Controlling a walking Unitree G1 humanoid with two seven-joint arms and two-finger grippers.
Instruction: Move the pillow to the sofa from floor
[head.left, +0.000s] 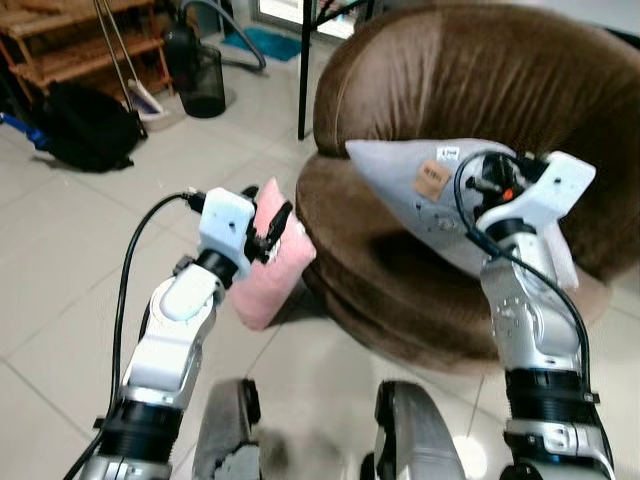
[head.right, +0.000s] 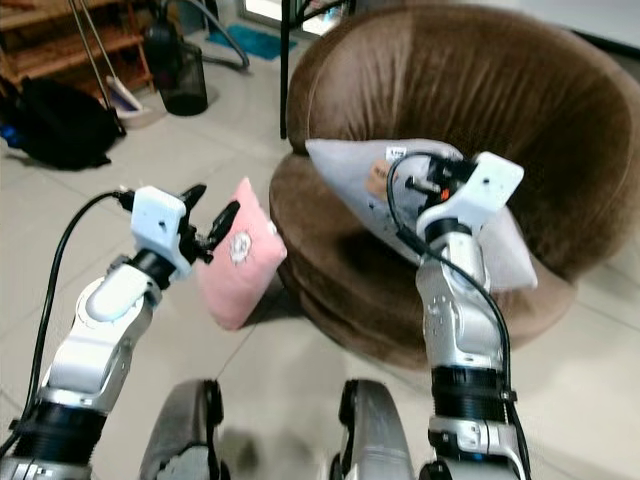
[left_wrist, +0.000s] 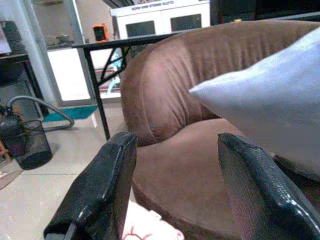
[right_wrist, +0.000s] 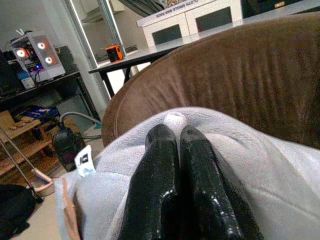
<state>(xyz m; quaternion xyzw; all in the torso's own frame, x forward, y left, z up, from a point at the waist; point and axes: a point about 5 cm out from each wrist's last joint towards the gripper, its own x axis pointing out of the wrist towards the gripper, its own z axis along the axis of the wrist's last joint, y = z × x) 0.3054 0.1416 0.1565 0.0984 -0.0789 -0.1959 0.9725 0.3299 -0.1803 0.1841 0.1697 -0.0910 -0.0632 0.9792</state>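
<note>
We see a round brown sofa (head.left: 470, 90) on the far right of a tiled floor (head.left: 60, 290). A grey pillow (head.left: 400, 190) lies tilted on its seat, one corner pointing left, with a tan label (head.left: 432, 180) and a white tag (right_wrist: 85, 160) on it. Our right gripper (right_wrist: 177, 137) is over the seat, its two black fingers (right_wrist: 155, 180) clenched together on a fold of the grey pillow.

A pink pillow (head.right: 240, 255) stands on edge on the floor, leaning against the sofa's near left side. Our left gripper (head.right: 212, 225) hangs just beside its top edge, released, fingers (left_wrist: 100, 195) spread; whether they touch the pillow we cannot tell.

Far left lie a black bag (head.left: 85, 125), a wooden rack (head.left: 80, 40) and a dark bin (head.left: 200, 75) with a hose (head.left: 235, 30). A black table leg (head.left: 303, 70) stands behind the sofa.
</note>
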